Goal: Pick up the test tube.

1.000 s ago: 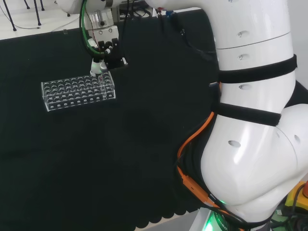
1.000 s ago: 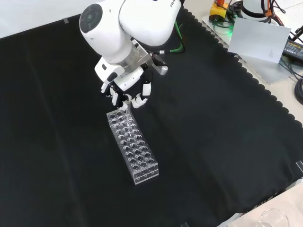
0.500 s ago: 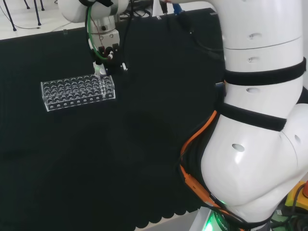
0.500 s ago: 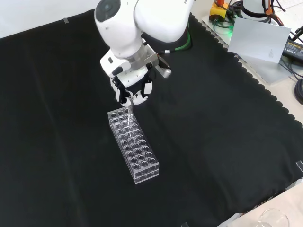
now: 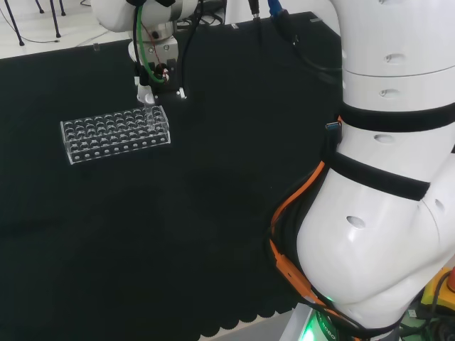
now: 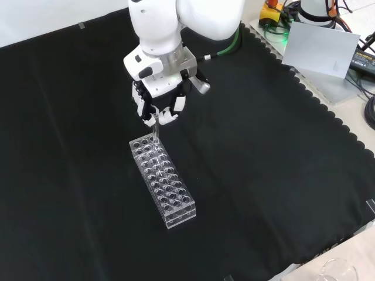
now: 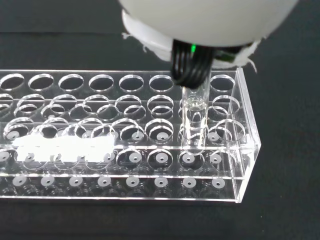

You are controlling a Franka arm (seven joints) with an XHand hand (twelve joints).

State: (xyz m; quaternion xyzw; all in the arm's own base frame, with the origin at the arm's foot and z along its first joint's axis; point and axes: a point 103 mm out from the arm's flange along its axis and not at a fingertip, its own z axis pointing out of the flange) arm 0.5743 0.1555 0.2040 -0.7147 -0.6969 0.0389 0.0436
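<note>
A clear test tube (image 7: 194, 120) stands upright in a hole near one end of the clear plastic rack (image 7: 125, 190). In the wrist view, white fingertips (image 7: 189, 75) are closed over its top. In the front view the hand (image 6: 157, 105) hangs above the rack's far end (image 6: 140, 145), its fingers curled on the thin tube (image 6: 156, 131) that reaches down to the rack. In the head view the hand (image 5: 148, 89) sits just above the right end of the rack (image 5: 114, 132). The rack's other holes look empty.
The arm's big white links (image 5: 384, 177) take up the right of the head view. A grey plate with cables (image 6: 322, 52) lies beyond the cloth's scalloped edge at the front view's top right. A glass vessel (image 6: 338, 270) stands at its bottom right.
The hand has closed in over the rack's end and risen a little with the tube pinched. The arm's upper link has swung over it. The rack has stayed put.
</note>
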